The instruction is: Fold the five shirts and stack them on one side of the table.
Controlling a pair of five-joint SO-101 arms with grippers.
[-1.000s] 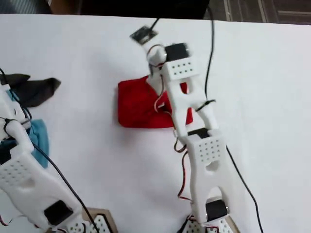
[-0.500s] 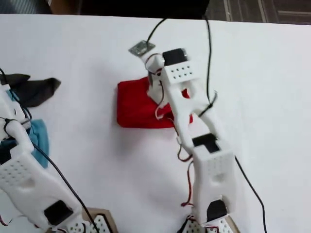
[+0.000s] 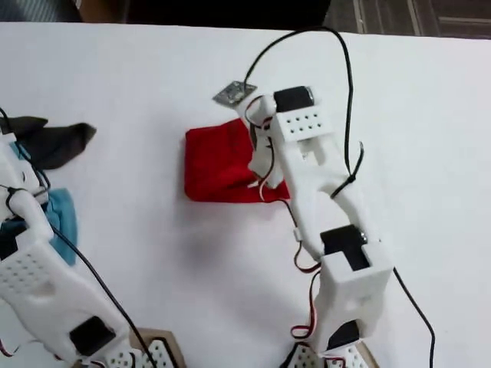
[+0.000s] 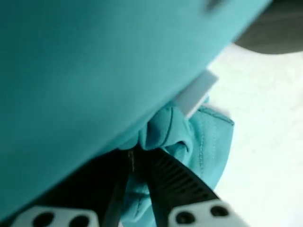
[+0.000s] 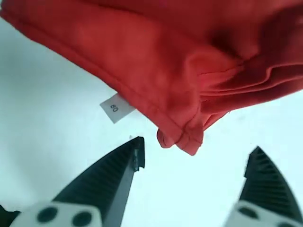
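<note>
A folded red shirt (image 3: 217, 165) lies in the middle of the white table. My right gripper (image 3: 259, 156) hovers at its right edge. In the right wrist view that gripper (image 5: 196, 163) is open, with the red shirt's hem corner (image 5: 182, 137) and a white tag (image 5: 113, 109) just beyond its black fingertips, untouched. At the table's left edge my left gripper (image 4: 142, 165) is shut on a bunched fold of a teal shirt (image 4: 94, 71). From above, the teal shirt (image 3: 63, 216) peeks out beside the left arm (image 3: 34, 268). A dark shirt (image 3: 55, 142) lies crumpled just behind it.
The table's far edge (image 3: 153, 24) runs along the top, with dark room behind. Black cables (image 3: 349, 100) loop above the right arm. Both arm bases (image 3: 153, 349) stand at the near edge. White tabletop (image 3: 430, 153) stretches to the right of the right arm.
The right arm has swung to the right and its gripper has slid from over the red shirt toward the shirt's right edge. The left arm and all shirts have stayed put.
</note>
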